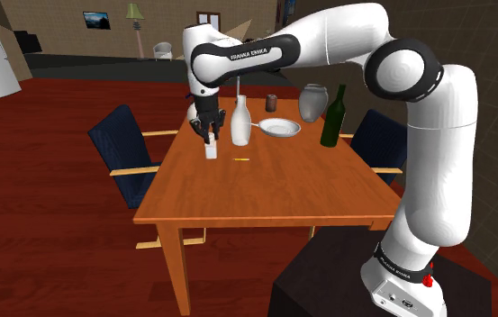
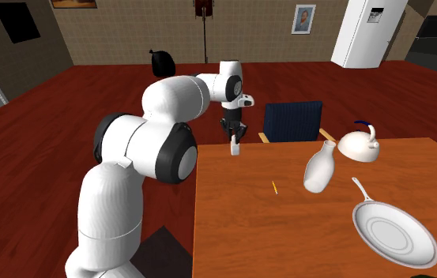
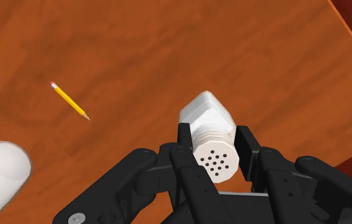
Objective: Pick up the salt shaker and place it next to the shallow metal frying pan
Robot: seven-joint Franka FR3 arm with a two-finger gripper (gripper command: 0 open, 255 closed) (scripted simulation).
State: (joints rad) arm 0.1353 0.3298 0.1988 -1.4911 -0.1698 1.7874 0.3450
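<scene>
Wooden table (image 1: 265,189) on dark red floor (image 1: 40,234); claw (image 3: 214,133) clasps white shaker (image 3: 205,114).

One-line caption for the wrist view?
Gripper shut on the white salt shaker; a yellow pencil lies on the table nearby.

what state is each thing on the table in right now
salt shaker: upright, gripped near its cap
gripper: shut on the salt shaker
frying pan: flat on the table, empty
white bottle: standing upright
green bottle: standing upright
pencil: lying flat
</scene>
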